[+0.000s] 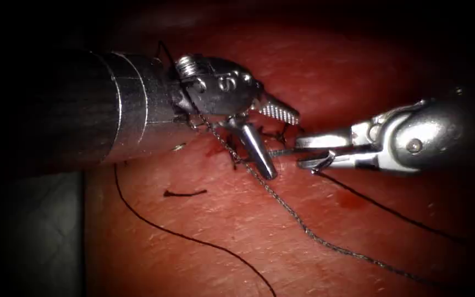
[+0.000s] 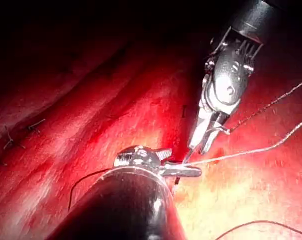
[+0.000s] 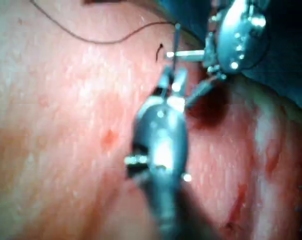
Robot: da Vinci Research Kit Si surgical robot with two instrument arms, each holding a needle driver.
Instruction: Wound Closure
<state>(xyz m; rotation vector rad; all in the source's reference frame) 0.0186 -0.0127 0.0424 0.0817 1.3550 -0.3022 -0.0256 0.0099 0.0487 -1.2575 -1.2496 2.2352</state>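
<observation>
My left tool (image 1: 285, 146) comes in from the left over the cut, jaws spread wide, one serrated jaw up and one pointing down, holding nothing. My right tool (image 1: 299, 154) meets it from the right, its jaws holding the curved needle, its tip pointing toward the left tool. From under the right jaws a dark thread (image 1: 391, 212) trails to the lower right. In the left wrist view a pale taut thread (image 2: 251, 150) runs past the left tool (image 2: 185, 162), below the right tool (image 2: 196, 150). The right tool (image 3: 172, 75) shows thread at its tips.
A twisted strand (image 1: 303, 223) runs over the left wrist to the lower right across the tissue (image 1: 325, 66). A loose thread (image 1: 182, 236) curves along the lower left, near a cut end (image 1: 185, 193). Red fluid (image 1: 215, 148) marks the cut. Dark cloth (image 1: 28, 231) borders the tissue.
</observation>
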